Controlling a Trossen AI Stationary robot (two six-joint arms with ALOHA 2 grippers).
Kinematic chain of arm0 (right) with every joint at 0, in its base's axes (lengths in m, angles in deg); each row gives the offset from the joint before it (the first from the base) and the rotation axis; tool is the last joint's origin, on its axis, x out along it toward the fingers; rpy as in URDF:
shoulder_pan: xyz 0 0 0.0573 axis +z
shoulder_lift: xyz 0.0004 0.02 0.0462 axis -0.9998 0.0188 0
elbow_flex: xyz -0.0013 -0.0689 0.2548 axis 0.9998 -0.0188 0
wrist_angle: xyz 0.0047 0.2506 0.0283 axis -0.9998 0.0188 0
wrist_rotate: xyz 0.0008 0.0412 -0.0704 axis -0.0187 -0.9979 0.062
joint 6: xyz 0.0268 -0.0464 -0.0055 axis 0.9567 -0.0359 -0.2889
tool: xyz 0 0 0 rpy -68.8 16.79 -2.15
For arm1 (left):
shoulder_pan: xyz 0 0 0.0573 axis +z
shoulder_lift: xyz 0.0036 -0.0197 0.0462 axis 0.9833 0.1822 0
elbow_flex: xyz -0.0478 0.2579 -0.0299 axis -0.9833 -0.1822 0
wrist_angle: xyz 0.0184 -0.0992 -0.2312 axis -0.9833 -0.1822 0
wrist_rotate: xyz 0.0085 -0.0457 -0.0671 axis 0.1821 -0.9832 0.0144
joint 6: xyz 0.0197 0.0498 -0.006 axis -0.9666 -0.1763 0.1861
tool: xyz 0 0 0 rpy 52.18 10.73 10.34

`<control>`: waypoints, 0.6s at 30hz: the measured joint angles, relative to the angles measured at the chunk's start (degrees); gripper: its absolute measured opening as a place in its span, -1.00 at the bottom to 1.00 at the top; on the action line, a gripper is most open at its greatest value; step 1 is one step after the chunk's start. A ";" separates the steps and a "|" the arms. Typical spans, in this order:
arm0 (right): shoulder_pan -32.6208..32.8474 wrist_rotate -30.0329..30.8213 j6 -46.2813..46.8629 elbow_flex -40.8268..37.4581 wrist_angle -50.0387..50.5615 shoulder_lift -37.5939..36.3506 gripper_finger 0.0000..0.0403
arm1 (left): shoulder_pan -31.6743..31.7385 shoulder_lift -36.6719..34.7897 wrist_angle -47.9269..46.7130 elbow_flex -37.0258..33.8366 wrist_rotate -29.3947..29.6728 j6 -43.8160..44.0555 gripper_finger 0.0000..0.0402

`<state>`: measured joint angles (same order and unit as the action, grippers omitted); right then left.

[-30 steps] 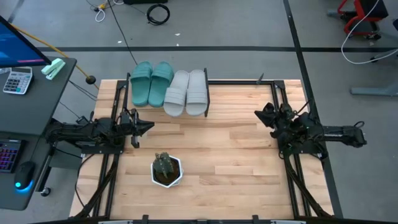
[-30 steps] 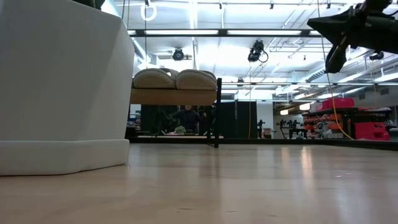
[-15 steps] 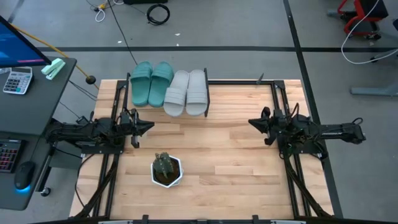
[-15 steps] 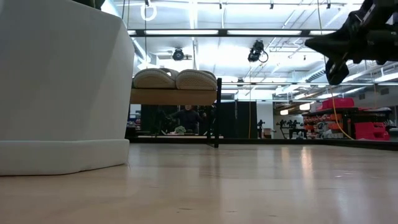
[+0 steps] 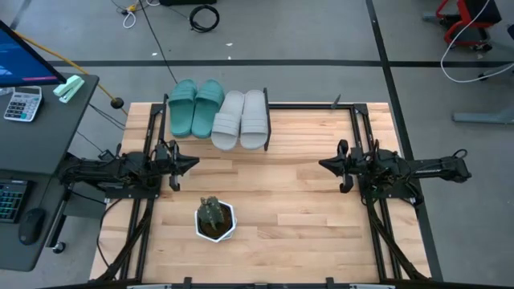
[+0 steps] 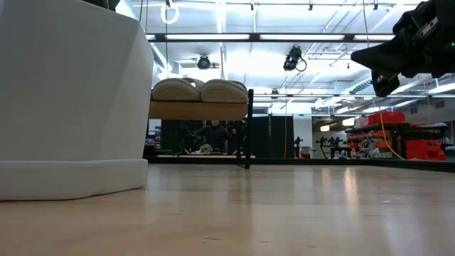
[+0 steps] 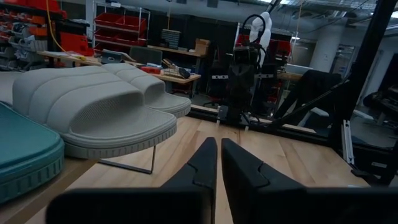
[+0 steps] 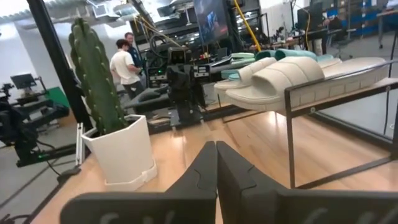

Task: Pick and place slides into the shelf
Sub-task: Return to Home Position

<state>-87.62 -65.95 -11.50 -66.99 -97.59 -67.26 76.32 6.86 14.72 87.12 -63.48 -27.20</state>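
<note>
From above, the right gripper has swung a little down the frame to the right middle. Its arm now lies straight, pointing left. Seen from table height, it has levelled out in the upper right corner.

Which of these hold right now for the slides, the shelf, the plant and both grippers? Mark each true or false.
1. All four slides lie on the shelf. True.
2. The teal pair is at the shelf end nearer the right arm. False: it is at the end nearer the left arm, and the grey pair lies beside it, nearer the right arm.
3. The right gripper holds a grey slide. False: it is shut on nothing, above the table's right side, away from the shelf.
4. The left gripper is shut and holds nothing. True.
5. The potted plant stands on the shelf. False: it stands on the table, near the left arm.
</note>
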 joint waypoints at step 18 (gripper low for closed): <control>-0.02 -5.80 -1.55 1.62 7.43 -7.54 -1.00 | -0.02 -0.02 -0.02 0.00 0.00 0.00 -0.80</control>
<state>-87.65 -71.76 -13.05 -65.37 -90.16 -74.79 76.31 6.84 14.69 87.12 -63.48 -27.20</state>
